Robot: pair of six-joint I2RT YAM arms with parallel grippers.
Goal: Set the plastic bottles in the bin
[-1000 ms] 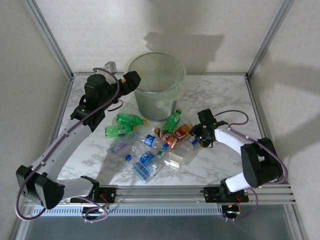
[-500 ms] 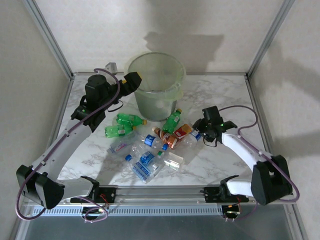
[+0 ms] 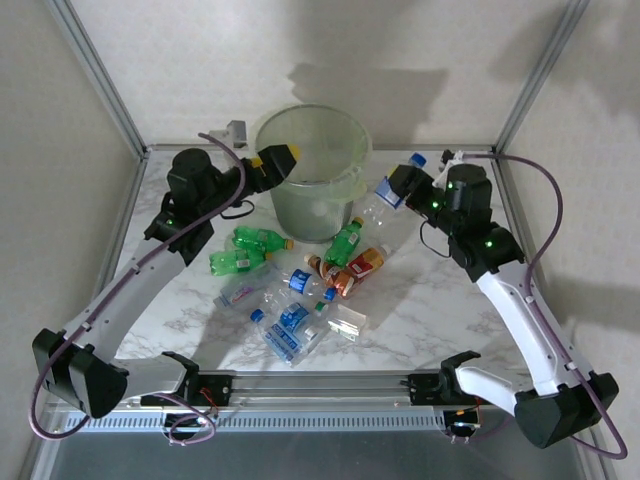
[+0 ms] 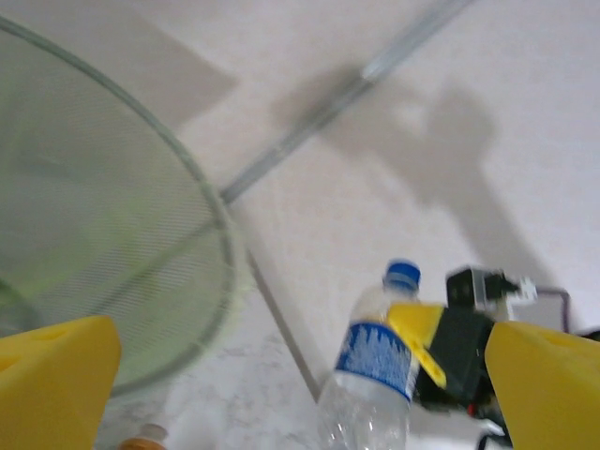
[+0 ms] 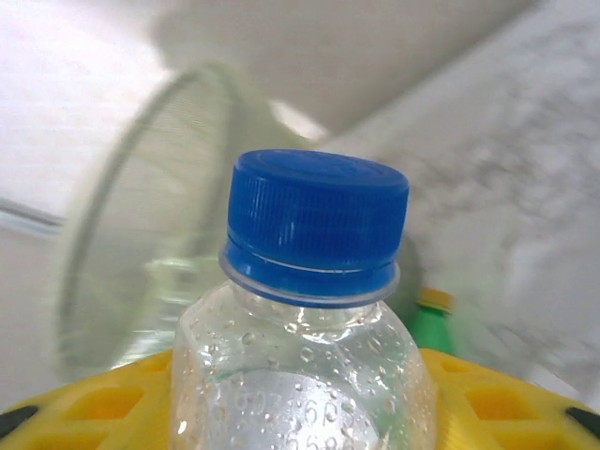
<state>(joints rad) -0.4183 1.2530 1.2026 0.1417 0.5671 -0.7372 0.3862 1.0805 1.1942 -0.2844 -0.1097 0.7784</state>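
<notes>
While the right fingers [image 5: 84, 408] clamp the clear bottle [image 3: 377, 203] about its blue label, carry it higher and toward 9 o'clock until its base clears the rim of the bin [image 3: 300, 208]. Then let go over the mouth; a low pass would likely strike the wall.

Bottle: lifted off the worktop [image 3: 440, 290], just beside the bin at its 3 o'clock.

Long axis: roughly 7 to 1 o'clock from above, base toward the bin, cap away.

Left fingers [image 4: 56, 375]: spread wide, empty, at the rim's 9 o'clock.
</notes>
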